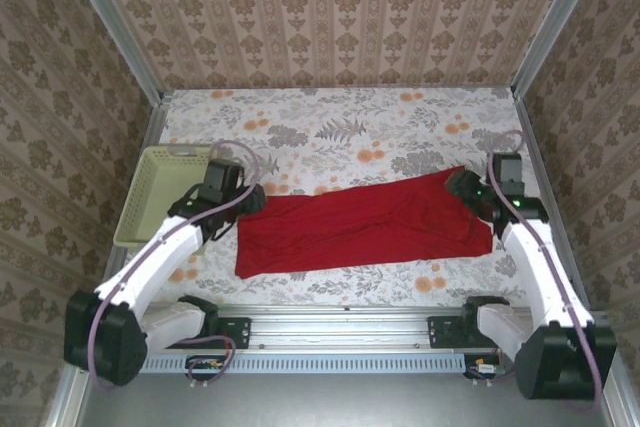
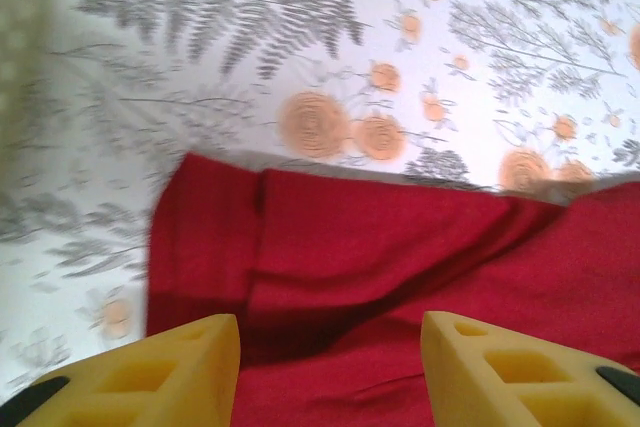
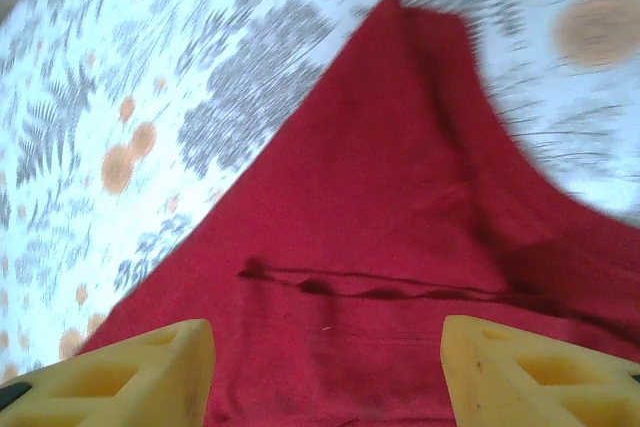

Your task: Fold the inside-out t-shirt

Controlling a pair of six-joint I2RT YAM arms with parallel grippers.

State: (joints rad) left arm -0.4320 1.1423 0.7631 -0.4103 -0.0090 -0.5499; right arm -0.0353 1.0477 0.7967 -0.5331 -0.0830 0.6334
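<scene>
Red t-shirt: long flat band, lightly creased | left gripper: parted, empty | right gripper: parted, empty

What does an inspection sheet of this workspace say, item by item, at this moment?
Surface: flowered tablecloth, flat.
Job's things: red t-shirt lies as a long flat band near the front edge.
Clutter: pale green basket, left of the shirt, apart from it.
Grippers: left gripper and right gripper open, one over each shirt end, holding nothing.
Cables: mauve cables looped along both arms.
Surroundings: patterned walls, metal frame posts.
</scene>
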